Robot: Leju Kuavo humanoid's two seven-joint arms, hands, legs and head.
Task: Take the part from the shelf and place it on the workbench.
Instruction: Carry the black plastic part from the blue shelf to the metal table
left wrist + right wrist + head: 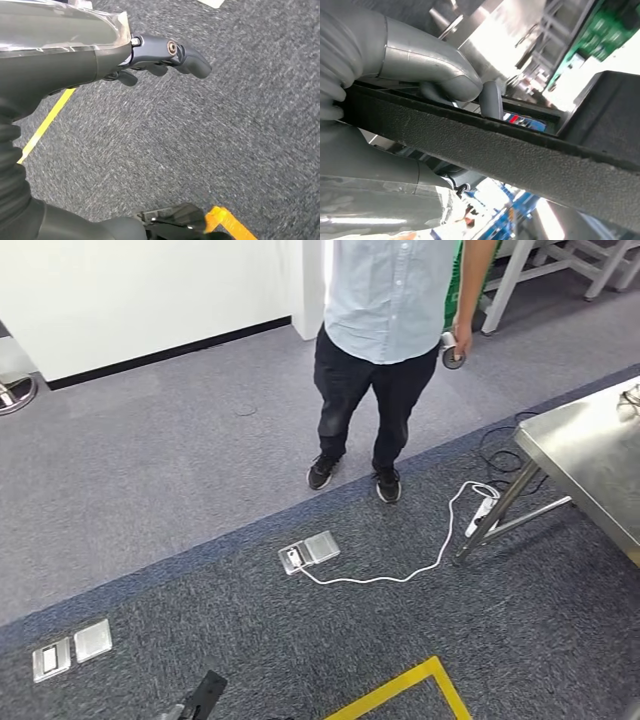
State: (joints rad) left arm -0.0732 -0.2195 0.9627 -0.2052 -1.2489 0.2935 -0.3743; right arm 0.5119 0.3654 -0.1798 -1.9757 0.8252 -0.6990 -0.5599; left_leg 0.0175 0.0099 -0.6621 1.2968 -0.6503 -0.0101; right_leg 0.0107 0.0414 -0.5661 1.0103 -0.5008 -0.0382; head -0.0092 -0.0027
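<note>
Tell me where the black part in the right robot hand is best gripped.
Probably its long rim: the black part is a deep frame with raised walls. Come in edge-on, as the right robot hand does, thumb on one face, fingers on the other.

A person [385,330] stands at 12 o'clock on the carpet, and a white cable [423,565] trails across the floor toward the steel worktop [596,460] at 3 o'clock; open carpet lies left.
</note>
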